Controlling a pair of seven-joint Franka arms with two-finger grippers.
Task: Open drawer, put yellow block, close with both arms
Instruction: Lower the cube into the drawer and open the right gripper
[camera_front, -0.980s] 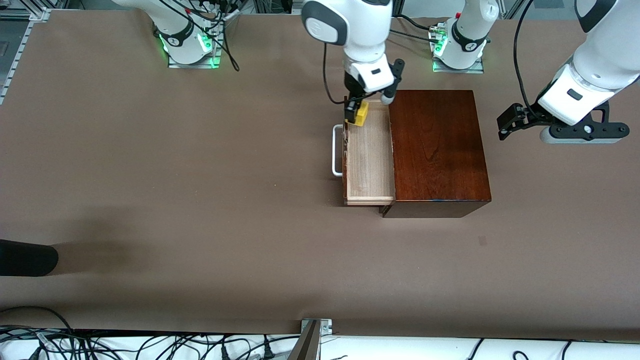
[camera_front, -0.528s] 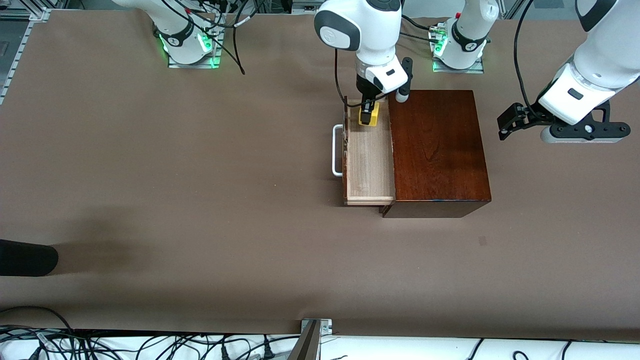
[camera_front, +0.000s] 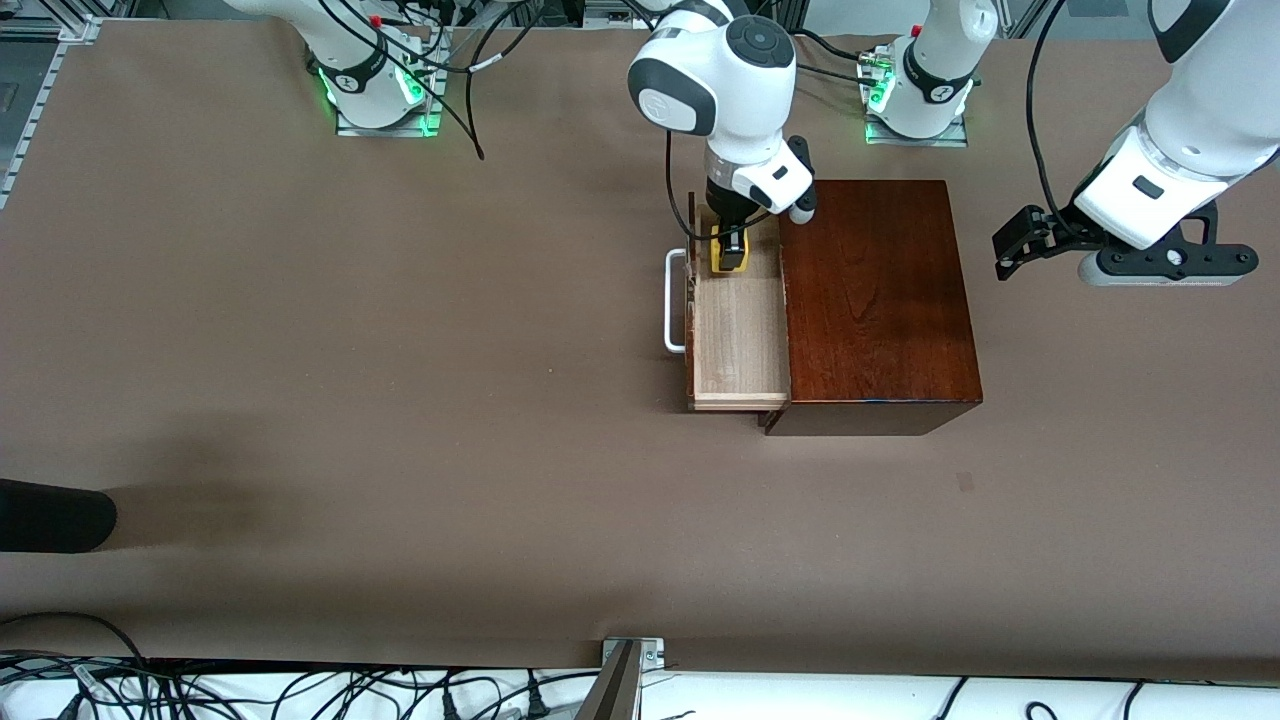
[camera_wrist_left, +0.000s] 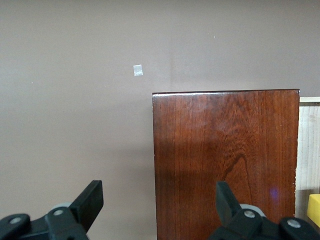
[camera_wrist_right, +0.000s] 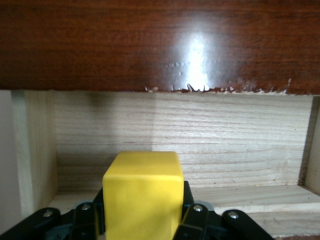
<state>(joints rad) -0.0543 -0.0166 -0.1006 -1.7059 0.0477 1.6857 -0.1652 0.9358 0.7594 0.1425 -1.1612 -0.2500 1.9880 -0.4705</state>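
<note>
The drawer (camera_front: 738, 345) stands pulled out of the dark-brown box (camera_front: 875, 300), its white handle (camera_front: 672, 300) toward the right arm's end of the table. My right gripper (camera_front: 729, 252) is shut on the yellow block (camera_front: 728, 268), over the end of the drawer farther from the front camera. In the right wrist view the yellow block (camera_wrist_right: 142, 192) sits between the jaws of the right gripper (camera_wrist_right: 142, 220), with the drawer's pale wood (camera_wrist_right: 210, 145) under the box (camera_wrist_right: 150, 45). My left gripper (camera_front: 1005, 252) waits open above the table beside the box (camera_wrist_left: 225, 160), its fingers (camera_wrist_left: 92, 197) holding nothing.
A black object (camera_front: 50, 515) pokes in at the table's edge near the right arm's end. A small tape patch (camera_front: 965, 482) lies on the brown table nearer the front camera than the box. Cables run along the near edge (camera_front: 300, 690).
The right gripper has carried the yellow block from the drawer's farthest corner a little along the drawer toward the front camera and lower. The left arm has stayed put.
</note>
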